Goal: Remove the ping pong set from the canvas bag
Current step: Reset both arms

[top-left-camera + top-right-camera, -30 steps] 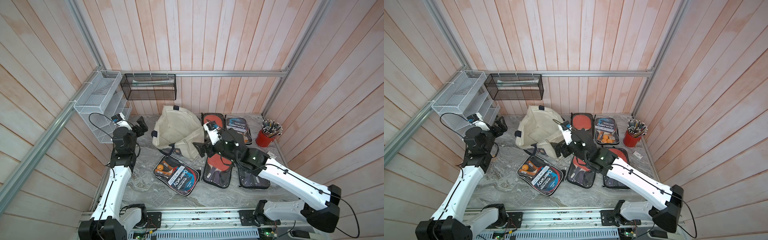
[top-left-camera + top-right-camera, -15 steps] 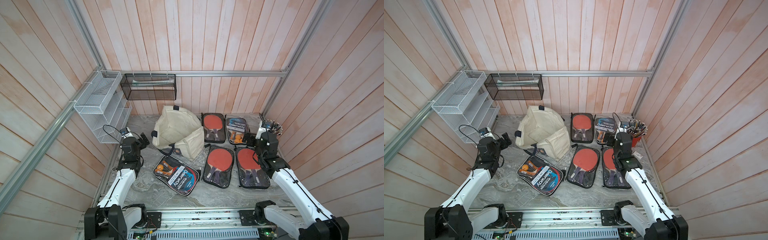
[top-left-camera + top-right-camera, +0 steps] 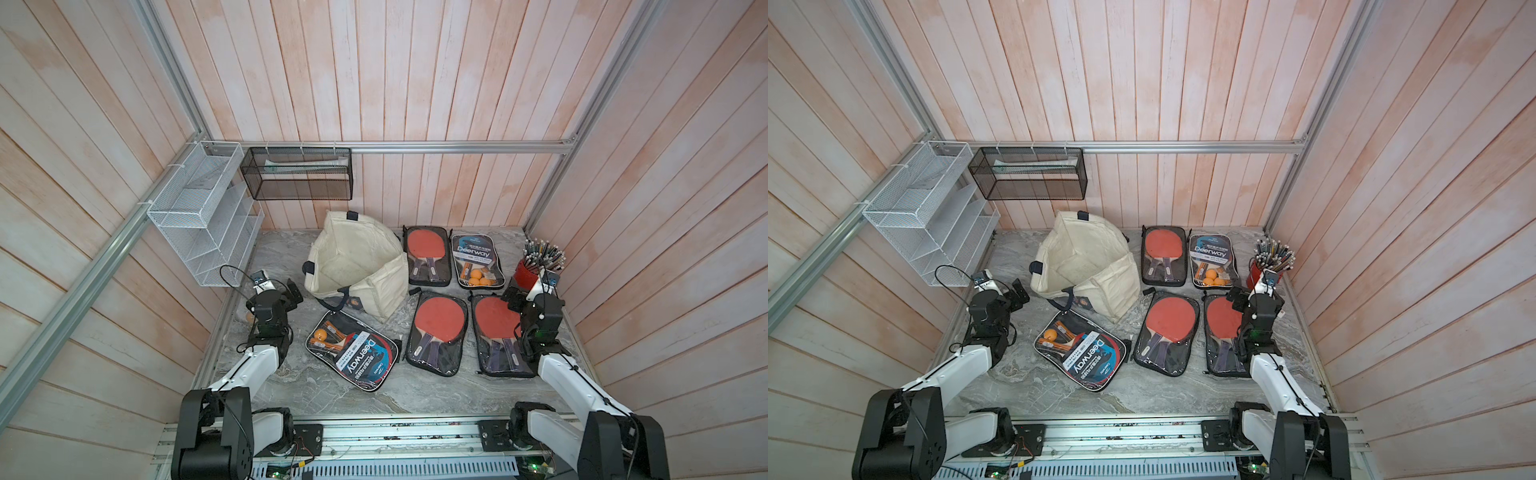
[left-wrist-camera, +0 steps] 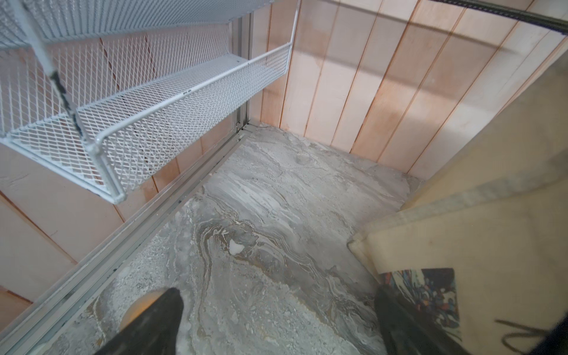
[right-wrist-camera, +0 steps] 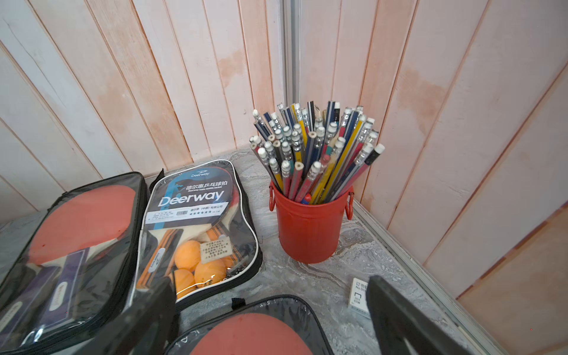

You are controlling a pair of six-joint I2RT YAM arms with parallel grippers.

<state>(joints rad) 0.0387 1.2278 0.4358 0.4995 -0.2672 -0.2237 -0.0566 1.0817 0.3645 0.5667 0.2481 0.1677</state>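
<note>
Beside your wide, empty left jaws the limp cream canvas bag (image 4: 507,199) runs off the wrist view's edge; an orange ball (image 4: 135,310) half hides behind one finger (image 4: 153,325). Your right jaws, equally wide, hover above a glossy clear-fronted ping pong set (image 5: 252,335) on the marbled table (image 3: 415,395).

The left gripper (image 4: 278,292) hangs over the grey marbled tabletop (image 4: 261,215), its black fingers (image 4: 159,319) spread wide with only stone between them. A cream canvas bag (image 4: 491,230) with a dark printed emblem (image 4: 430,292) sits just beside one finger. A white wire-mesh wall rack (image 4: 153,101) juts out above. An orange rounded shape (image 4: 135,310) peeks from behind the other finger.
</note>
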